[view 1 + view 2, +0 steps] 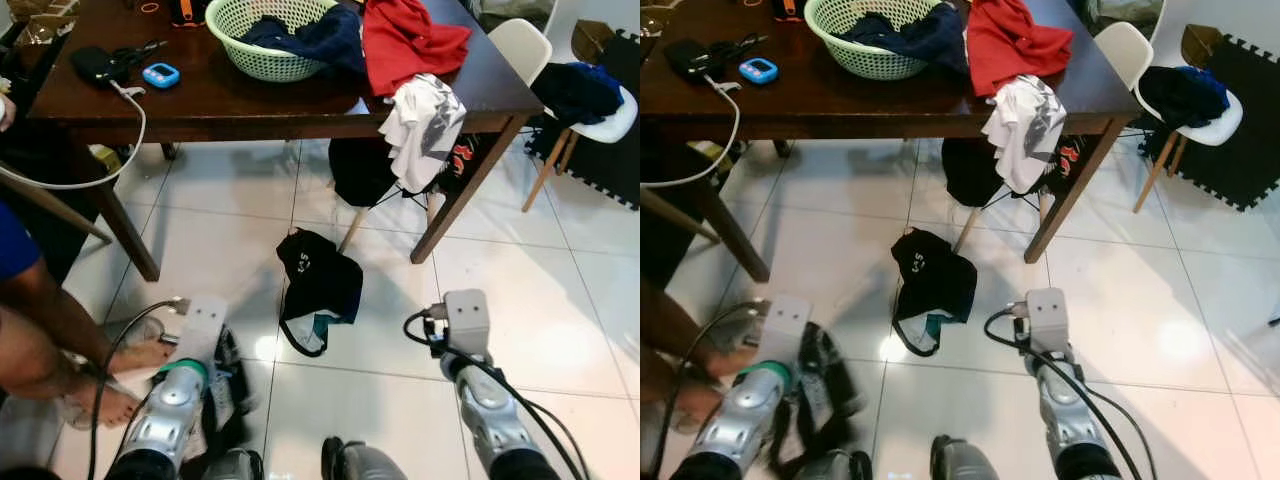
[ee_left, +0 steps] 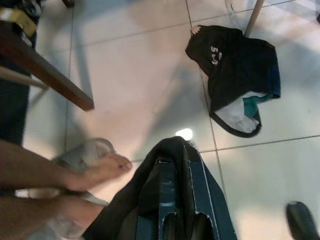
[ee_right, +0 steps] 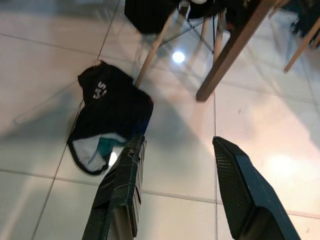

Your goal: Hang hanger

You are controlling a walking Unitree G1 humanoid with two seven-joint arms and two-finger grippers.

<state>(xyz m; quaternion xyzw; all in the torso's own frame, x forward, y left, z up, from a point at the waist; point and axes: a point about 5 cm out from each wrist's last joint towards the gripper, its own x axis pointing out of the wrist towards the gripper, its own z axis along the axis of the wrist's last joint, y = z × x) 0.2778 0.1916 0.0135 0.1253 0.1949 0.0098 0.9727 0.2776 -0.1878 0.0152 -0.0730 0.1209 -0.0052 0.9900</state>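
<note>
I can't pick out a hanger anywhere. If there is one, I judge it is hidden inside the dark cloth (image 2: 122,215) held by my left end effector (image 2: 175,165), low over the floor (image 1: 200,250) by a person's foot (image 2: 102,170). The fingers are pinched narrow, with the fabric draped over them. A hanger should be light and stiff, and the cloth soft and prone to slipping, so I'd want my hold on the neck under the hook, not on fabric alone.

My right end effector (image 3: 177,142) is spread wide and empty above the tiles.

The head views show the table (image 1: 200,100) with a green basket (image 1: 262,62), a red garment (image 1: 405,40) and a white shirt (image 1: 425,125) drooping over its near right corner. Both wrist views give a closer look at the black garment (image 1: 318,285) lying on the floor in front of the table. The left wrist view alone makes the grip on the cloth clear; the head views blur it.
</note>
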